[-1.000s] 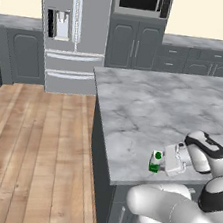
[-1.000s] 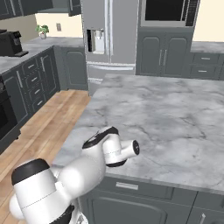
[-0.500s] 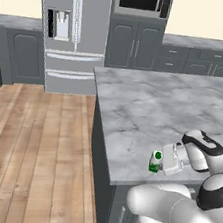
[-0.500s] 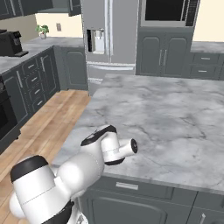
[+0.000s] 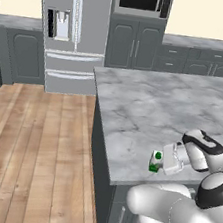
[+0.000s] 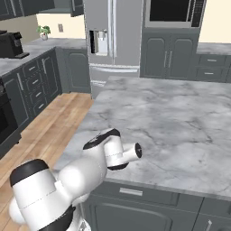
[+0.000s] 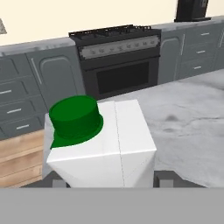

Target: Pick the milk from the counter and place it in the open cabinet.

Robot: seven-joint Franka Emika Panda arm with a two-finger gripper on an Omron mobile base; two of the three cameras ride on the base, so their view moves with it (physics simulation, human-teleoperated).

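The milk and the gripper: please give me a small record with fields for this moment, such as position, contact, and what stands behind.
object: milk, white carton with green cap
position: near the counter edge closest to the wooden floor
orientation: seems upright
gripper: level with the carton, its tips on both sides of it in the hand view
contact: cannot tell if the fingers touch the carton
lifted: no
behind the milk, hand view: black oven range among grey cabinets
other landmark: steel fridge

One milk carton (image 5: pixel 154 162) stands on one worktop (image 5: pixel 149 109); beyond the worktop are one fridge (image 5: pixel 75 32), one stove (image 7: pixel 118 57), one coffee machine (image 6: pixel 11 45).
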